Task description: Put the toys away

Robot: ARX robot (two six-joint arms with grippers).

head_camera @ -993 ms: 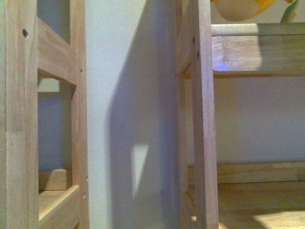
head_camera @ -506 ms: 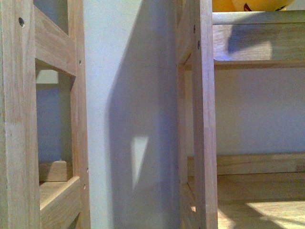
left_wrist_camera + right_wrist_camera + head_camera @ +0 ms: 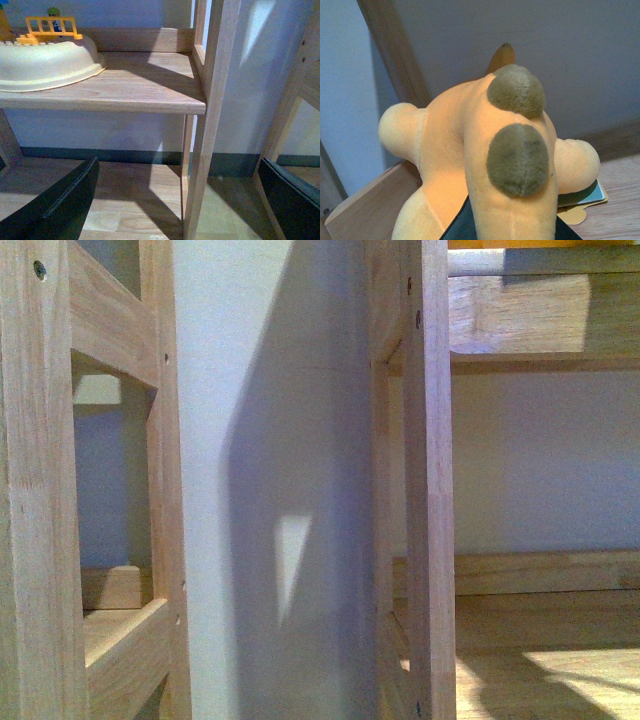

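Right hand point(image 3: 507, 227) grips the plush toy point(image 3: 490, 160) low, probably to set it on the shelf point(image 3: 615, 200) beneath; left hand point(image 3: 177, 200) wide open, empty.

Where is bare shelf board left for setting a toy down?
Left wrist view: the shelf board is bare between the cream tub and the upright post; the tub side is crowded. Front view: the lower board right of the post is bare. The right hand holds the plush toy.
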